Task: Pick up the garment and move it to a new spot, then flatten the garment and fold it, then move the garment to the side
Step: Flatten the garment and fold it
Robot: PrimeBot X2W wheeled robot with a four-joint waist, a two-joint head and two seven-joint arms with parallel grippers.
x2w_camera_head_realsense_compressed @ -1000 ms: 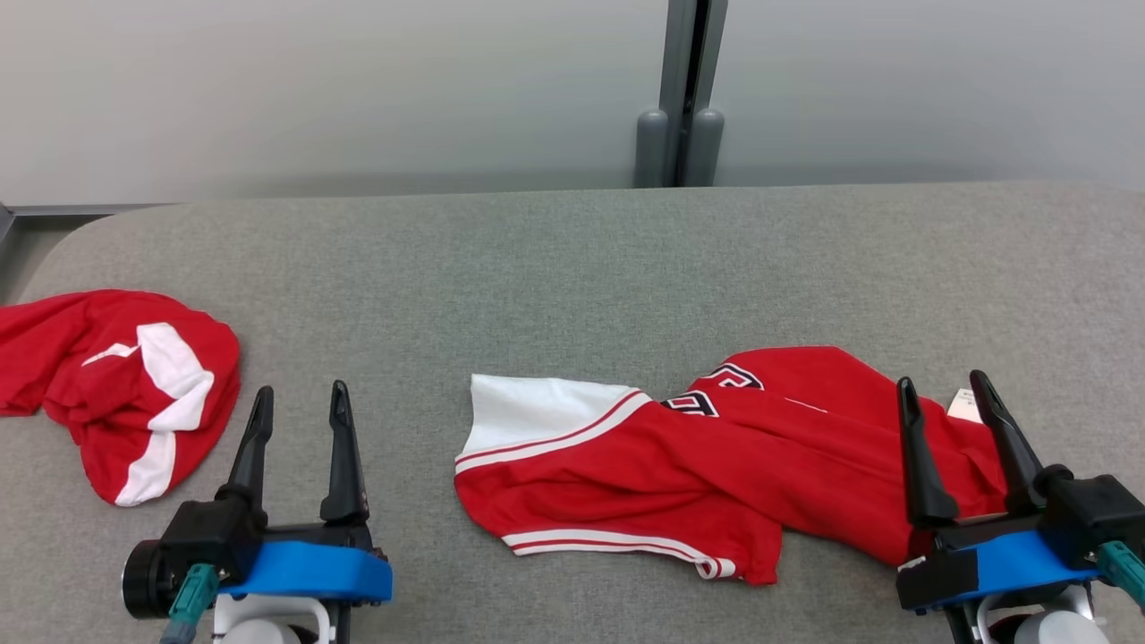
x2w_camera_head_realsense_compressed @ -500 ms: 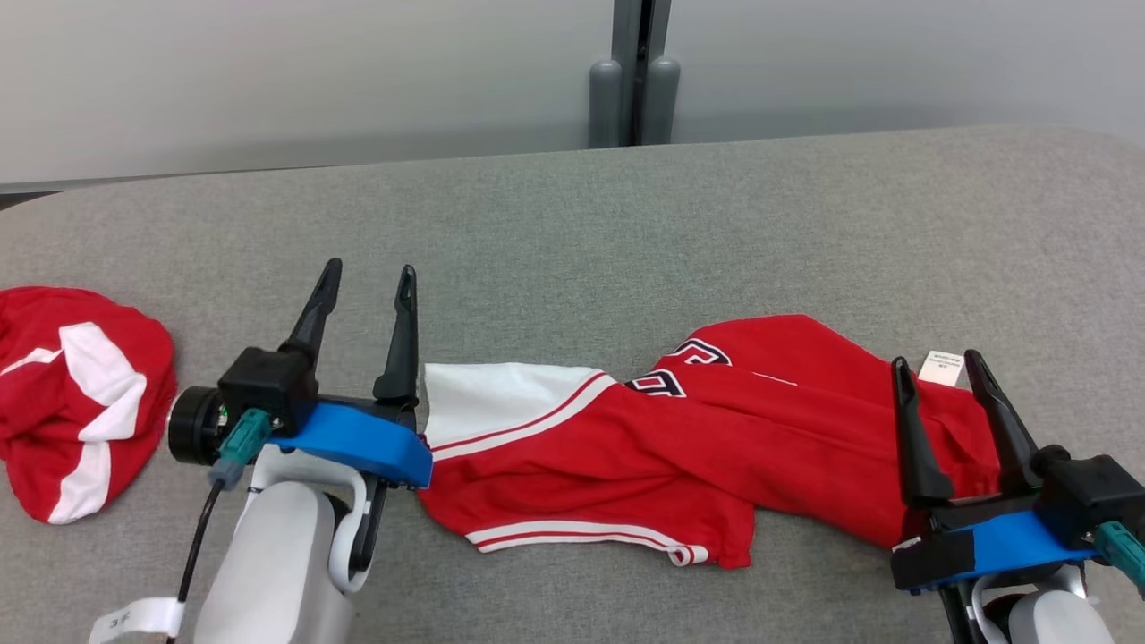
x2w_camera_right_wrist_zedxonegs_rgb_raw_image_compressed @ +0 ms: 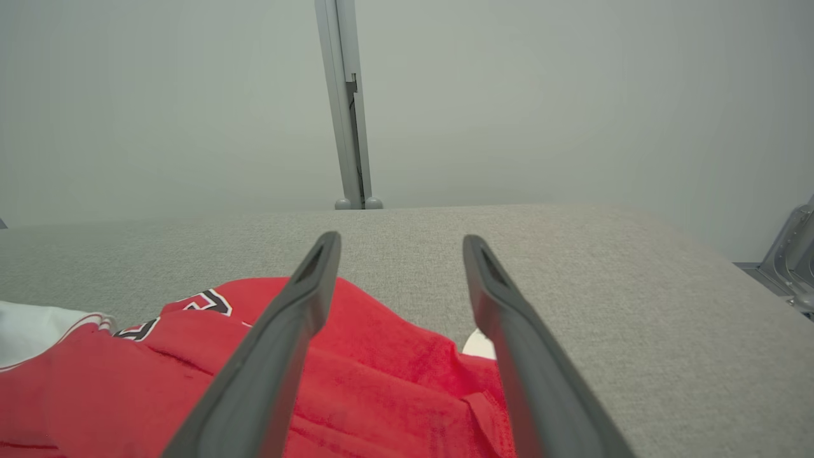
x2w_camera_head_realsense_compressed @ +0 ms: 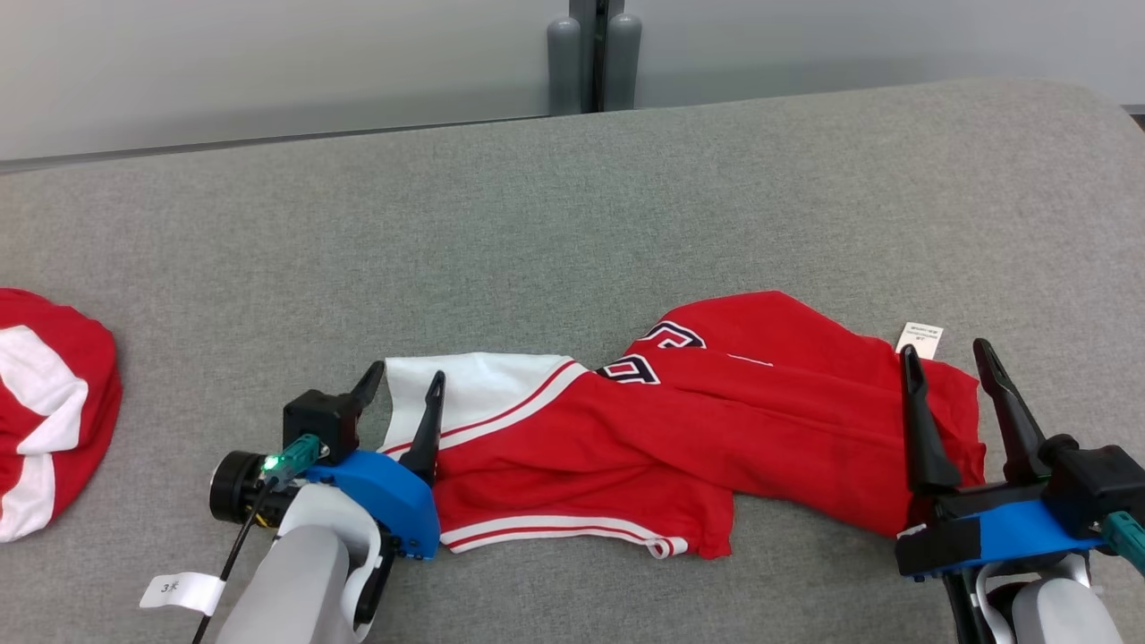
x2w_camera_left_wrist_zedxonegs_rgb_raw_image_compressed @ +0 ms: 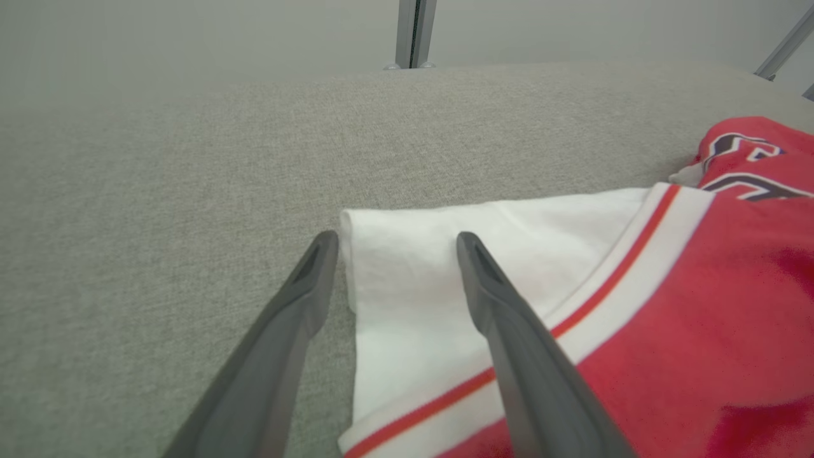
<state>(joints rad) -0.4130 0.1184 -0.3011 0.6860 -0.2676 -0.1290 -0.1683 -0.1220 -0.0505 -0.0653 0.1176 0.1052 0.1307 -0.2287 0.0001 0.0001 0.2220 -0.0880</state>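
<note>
The garment [x2w_camera_head_realsense_compressed: 680, 438] is a red jersey with a white sleeve [x2w_camera_head_realsense_compressed: 483, 385] and dark numbers, lying crumpled along the grey table [x2w_camera_head_realsense_compressed: 572, 206]. My left gripper [x2w_camera_head_realsense_compressed: 407, 374] stands open at the sleeve's left edge. In the left wrist view the left gripper [x2w_camera_left_wrist_zedxonegs_rgb_raw_image_compressed: 395, 238] straddles that edge: one finger is over bare table, the other over the white sleeve [x2w_camera_left_wrist_zedxonegs_rgb_raw_image_compressed: 413, 267]. My right gripper [x2w_camera_head_realsense_compressed: 945, 349] is open above the garment's right end. In the right wrist view the right gripper [x2w_camera_right_wrist_zedxonegs_rgb_raw_image_compressed: 400, 238] has red cloth [x2w_camera_right_wrist_zedxonegs_rgb_raw_image_compressed: 381, 381] below its fingers and nothing held.
A second red and white garment [x2w_camera_head_realsense_compressed: 45, 420] lies bunched at the table's left edge. A white label [x2w_camera_head_realsense_compressed: 920, 340] sticks out at the jersey's right end. A grey post [x2w_camera_head_realsense_compressed: 595, 54] stands behind the table against the pale wall. Bare grey table stretches beyond the jersey.
The camera has turned right, shifting the whole picture left. My left gripper has moved right and forward, from bare table to the white sleeve's edge. The right gripper holds its place over the garment.
</note>
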